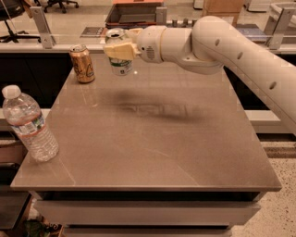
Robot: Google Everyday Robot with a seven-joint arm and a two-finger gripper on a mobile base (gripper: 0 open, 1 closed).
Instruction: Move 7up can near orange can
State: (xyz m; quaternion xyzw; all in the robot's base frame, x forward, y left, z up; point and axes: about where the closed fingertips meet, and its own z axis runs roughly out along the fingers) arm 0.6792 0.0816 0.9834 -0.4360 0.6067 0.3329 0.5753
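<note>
The 7up can [120, 66], white with green lettering and a silver top, is held upright in my gripper [119, 49] at the far left part of the table. The cream fingers [121, 51] are closed around the can's upper half. The can's base hangs clear of the tabletop. The orange can [82, 64], golden-orange with dark markings, stands upright near the table's far left corner, a short gap to the left of the 7up can. My white arm [217, 44] reaches in from the right.
A clear plastic water bottle [29, 124] with a white cap stands at the front left edge of the grey-brown table [152, 139]. Behind the table runs a glass rail with metal posts [40, 21], and a dark tray [132, 14] lies beyond.
</note>
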